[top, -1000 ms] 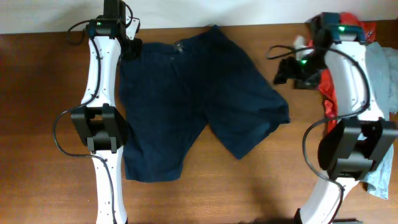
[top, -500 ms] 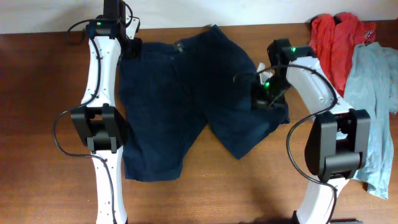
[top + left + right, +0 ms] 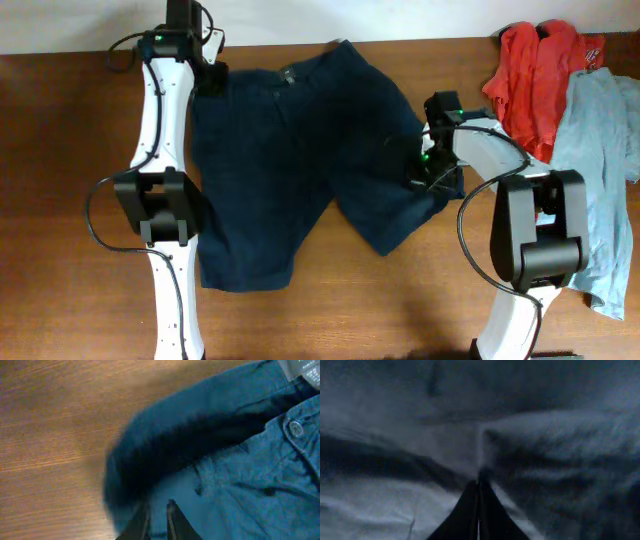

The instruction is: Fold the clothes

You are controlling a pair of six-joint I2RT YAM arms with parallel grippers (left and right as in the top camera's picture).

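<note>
The clothes [image 3: 300,150], dark navy shorts, lie spread flat with the waistband toward the far edge and both legs pointing at me. My left gripper [image 3: 212,78] sits at the waistband's left corner. In the left wrist view its fingers [image 3: 172,515] stand a narrow gap apart, with blue cloth [image 3: 240,460] showing between them and a bunched fold beside them. My right gripper [image 3: 418,172] rests on the middle of the right leg. Its fingers [image 3: 470,510] are pressed together, tips against a crease in the cloth [image 3: 545,435], and no cloth shows between them.
A red garment [image 3: 535,70] and a pale blue-grey shirt [image 3: 600,150] lie heaped at the right edge, just beyond the right arm. Bare wooden table [image 3: 80,200] shows to the left of the shorts and along the near side.
The right arm swung from the red garment over to the shorts' right leg, and its jaws closed on the way. The left arm stayed put, and its fingers parted slightly.
</note>
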